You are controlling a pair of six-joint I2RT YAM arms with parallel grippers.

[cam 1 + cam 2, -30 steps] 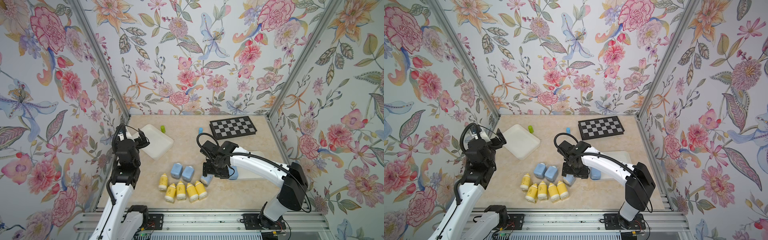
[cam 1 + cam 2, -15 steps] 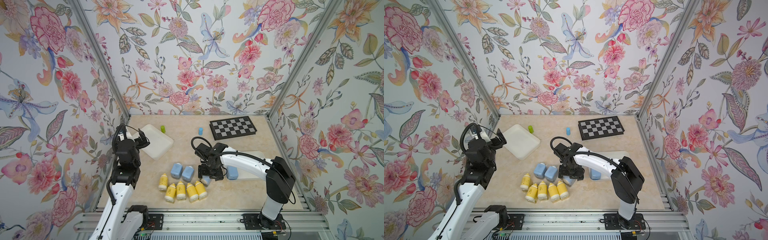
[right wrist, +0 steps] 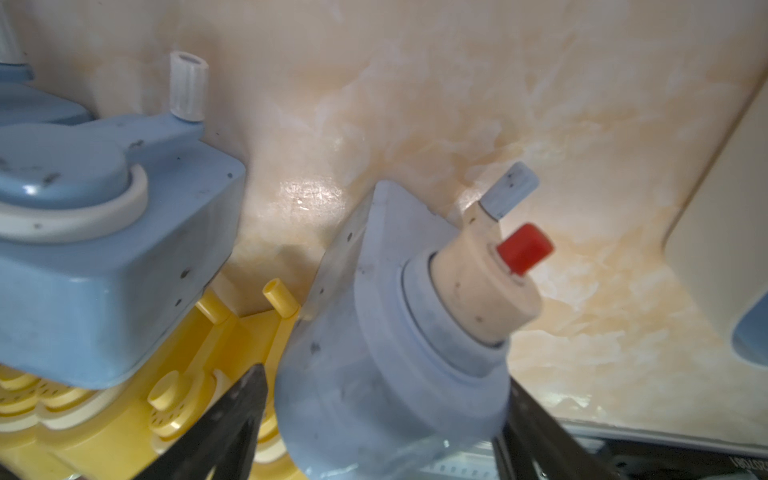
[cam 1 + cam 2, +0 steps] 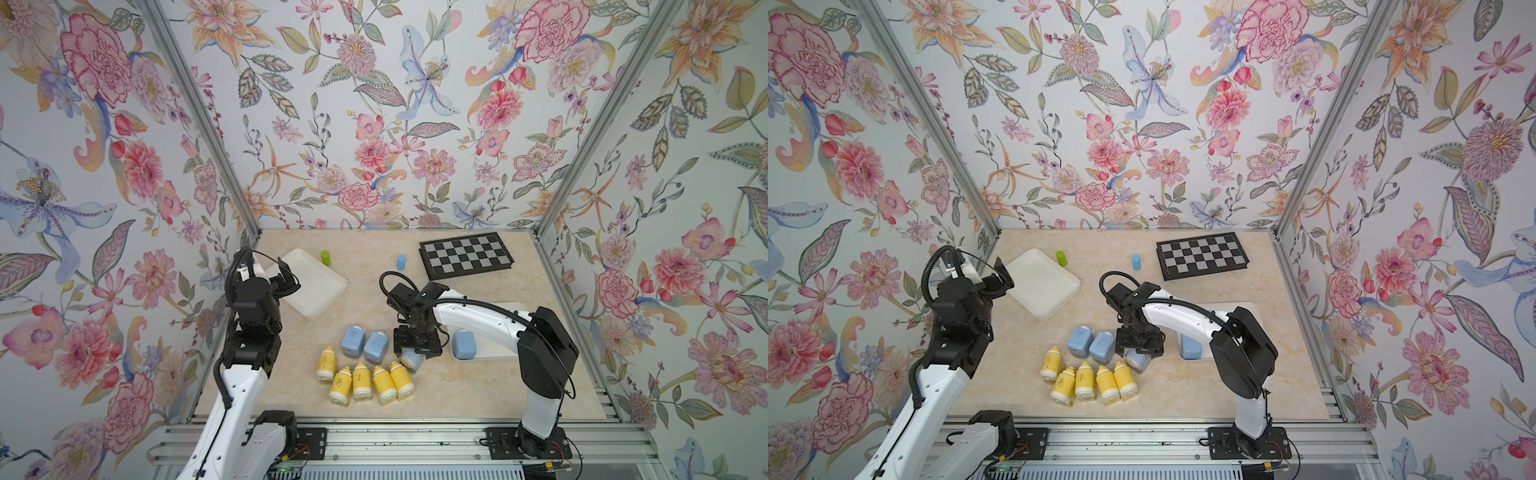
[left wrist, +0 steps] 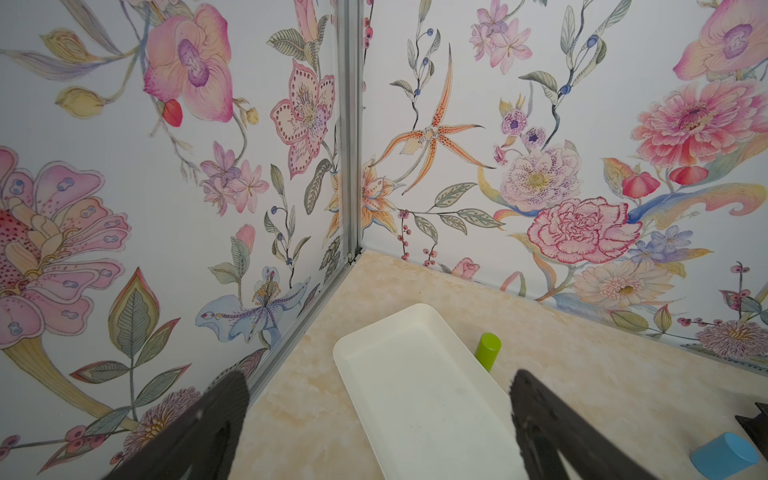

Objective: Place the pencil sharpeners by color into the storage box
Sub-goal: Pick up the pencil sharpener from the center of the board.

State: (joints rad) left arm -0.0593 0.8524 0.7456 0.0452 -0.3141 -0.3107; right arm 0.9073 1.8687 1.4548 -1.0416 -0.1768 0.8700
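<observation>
Left wrist view is showing the left gripper [image 5: 379,374] hanging with its fingers spread wide and nothing between them. It is hovering above the left storage tray [image 5: 415,395], which is lying empty near the rear-left corner, with a green cylinder [image 5: 488,349] standing just beside it. Moving rightward in a top view, five yellow pencil sharpeners [image 4: 360,380] are lying bunched at the front centre. Two pale-blue pencil sharpeners [image 4: 353,340] are standing side by side just behind them. Next, the right gripper [image 3: 383,374] is straddling a third, tilted pale-blue sharpener [image 3: 374,291]. The pads are not yet pressing on it, since the gripper is still closing. Farthest right, a fourth blue sharpener [image 4: 463,344] is sitting in the right storage tray [image 4: 496,351].

The step in hand is looking like a pick of the tilted piece. Doing it well is probably meaning squeezing the flat body sides rather than the crank. Then comes lifting straight up, since it is leaning close to the yellow ones, and setting it beside its blue mate.

Only the right wrist view is revealing the tilt, the crank handle and a red button [image 3: 525,248]. Both top views are hiding most of that sharpener under the gripper, yet they alone are giving the whole layout.
</observation>
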